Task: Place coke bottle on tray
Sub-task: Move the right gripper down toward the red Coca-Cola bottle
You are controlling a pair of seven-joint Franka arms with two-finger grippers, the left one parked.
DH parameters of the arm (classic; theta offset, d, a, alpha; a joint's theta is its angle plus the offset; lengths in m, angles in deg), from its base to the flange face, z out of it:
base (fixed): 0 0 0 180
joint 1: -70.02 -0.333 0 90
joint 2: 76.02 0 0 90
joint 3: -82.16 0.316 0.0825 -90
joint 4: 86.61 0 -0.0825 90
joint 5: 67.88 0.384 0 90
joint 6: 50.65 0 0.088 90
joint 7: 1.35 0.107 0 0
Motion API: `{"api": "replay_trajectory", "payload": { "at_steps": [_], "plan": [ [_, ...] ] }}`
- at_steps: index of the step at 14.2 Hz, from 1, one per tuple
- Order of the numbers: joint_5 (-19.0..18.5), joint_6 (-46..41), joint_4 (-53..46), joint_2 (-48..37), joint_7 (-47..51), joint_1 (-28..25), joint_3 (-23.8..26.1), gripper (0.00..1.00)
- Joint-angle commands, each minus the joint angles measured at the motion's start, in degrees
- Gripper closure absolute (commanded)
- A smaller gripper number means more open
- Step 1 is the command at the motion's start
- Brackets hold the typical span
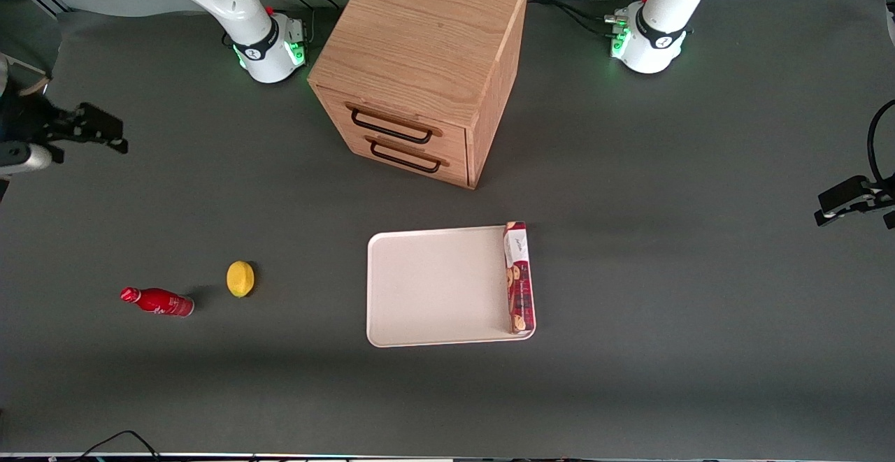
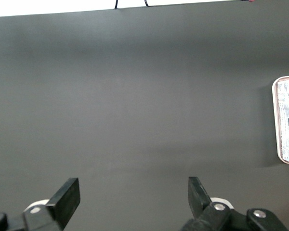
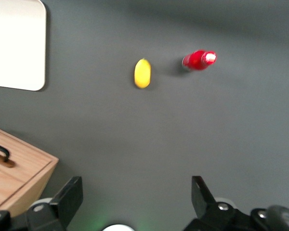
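The coke bottle (image 1: 157, 302), small and glossy red with a red cap, is on the dark table toward the working arm's end. It also shows in the right wrist view (image 3: 198, 60). The cream-white tray (image 1: 433, 287) lies near the table's middle, in front of the drawer cabinet, and its corner shows in the right wrist view (image 3: 14, 43). My right gripper (image 1: 112, 133) is open and empty. It hangs above the table at the working arm's end, farther from the front camera than the bottle and well apart from it; it also shows in the right wrist view (image 3: 135, 190).
A yellow lemon (image 1: 240, 279) lies between the bottle and the tray, close to the bottle. A long red-and-white cookie box (image 1: 519, 277) lies in the tray along the edge toward the parked arm. A wooden two-drawer cabinet (image 1: 419, 63) stands farther from the camera than the tray.
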Motion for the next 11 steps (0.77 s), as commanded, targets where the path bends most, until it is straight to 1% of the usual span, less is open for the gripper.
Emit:
{"api": "replay_trajectory", "payload": {
  "at_steps": [1,3,5,6,8,10,11],
  "plan": [
    [-0.49,4.76,-6.52,9.85,-11.29,0.01,-3.81,0.00],
    [2.75,11.35,-6.43,14.33,-19.12,0.01,-7.41,0.00],
    [5.21,18.03,-6.78,20.21,-24.58,0.09,-10.49,0.00],
    [6.88,21.20,-6.61,22.42,-25.47,0.10,-11.46,0.00],
    [7.86,25.17,-6.61,26.81,-25.92,0.27,-12.09,0.00],
    [10.23,27.81,-6.26,30.86,-24.87,0.27,-12.26,0.00],
    [10.41,28.34,-6.17,32.18,-24.86,0.27,-12.35,0.00]
  ]
}}
